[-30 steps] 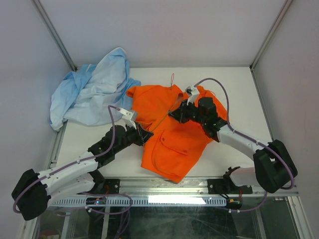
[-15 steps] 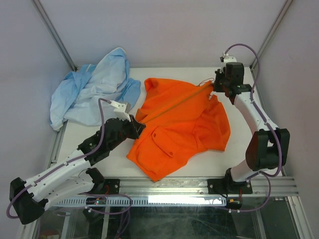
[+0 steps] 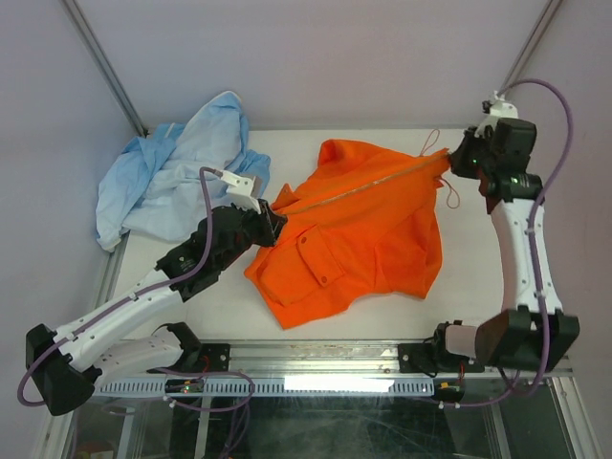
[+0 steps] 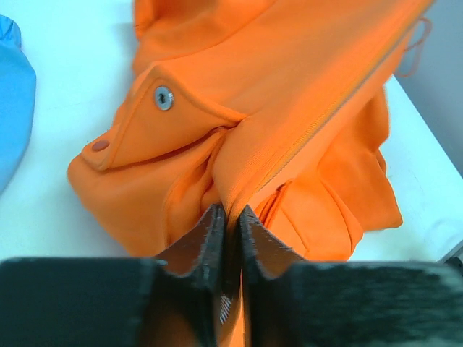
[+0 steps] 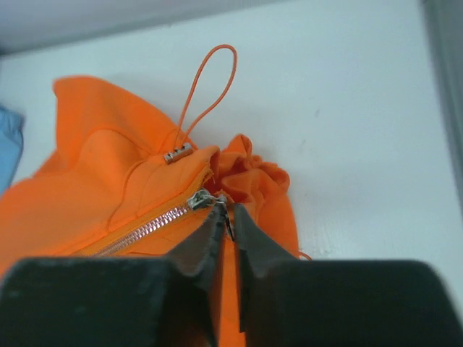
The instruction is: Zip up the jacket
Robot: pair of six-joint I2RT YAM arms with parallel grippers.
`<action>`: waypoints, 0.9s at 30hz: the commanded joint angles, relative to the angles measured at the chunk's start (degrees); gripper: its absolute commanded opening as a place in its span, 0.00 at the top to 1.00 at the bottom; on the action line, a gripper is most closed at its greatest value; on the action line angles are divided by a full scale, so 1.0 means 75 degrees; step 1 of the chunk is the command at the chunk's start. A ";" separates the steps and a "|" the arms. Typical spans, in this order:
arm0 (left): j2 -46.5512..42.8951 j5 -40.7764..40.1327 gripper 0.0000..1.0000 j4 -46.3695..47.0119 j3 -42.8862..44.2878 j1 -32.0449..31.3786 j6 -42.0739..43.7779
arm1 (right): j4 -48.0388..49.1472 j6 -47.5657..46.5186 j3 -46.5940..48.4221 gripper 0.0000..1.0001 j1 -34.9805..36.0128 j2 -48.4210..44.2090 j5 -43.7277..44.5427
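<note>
Now the worktop [image 3: 469, 287] carries the jacket [image 3: 363, 239] across its middle and right half. It is drawn out longer than a second ago, when it lay bunched at the centre. Its collar end points to the far right corner. A light blue garment [image 3: 182, 182] lies heaped in the far left corner, unmoved.

The right arm has swung from the centre out to that far right corner, while the left arm has stayed by the jacket's left side. Between them the zipper [image 3: 368, 185] now runs in a taut, straight line.

The left end effector [image 3: 271, 225] has its jaws nearly together, pinching orange fabric at the zipper's lower end. The right end effector [image 3: 454, 158], jaws all but closed, grips the zipper pull [image 5: 227, 215] at the top. A snap button [image 4: 164, 97] shows on a flap, and a thin cord loop [image 5: 206, 79] lies beyond the pull.
</note>
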 commanded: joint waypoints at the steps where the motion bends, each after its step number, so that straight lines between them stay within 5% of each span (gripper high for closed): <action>1: -0.0512 -0.0353 0.68 -0.0029 0.0344 0.0108 0.0152 | 0.1012 0.0262 -0.0774 0.72 -0.0570 -0.1947 0.1075; 4: -0.1029 -0.0483 0.42 -0.0280 0.0390 0.0109 0.0089 | 0.1080 0.0648 -0.1619 0.47 -0.0568 -0.3120 0.0896; 12: -0.2673 -0.1140 0.02 -0.1092 0.0527 0.0114 0.0497 | 0.1181 0.1002 -0.2609 0.02 -0.0335 -0.5788 0.0842; 27: -0.5408 -0.2636 0.01 -0.1272 -0.0868 0.0108 0.0708 | 0.1476 0.0553 -0.5184 0.01 0.0605 -0.9201 0.2042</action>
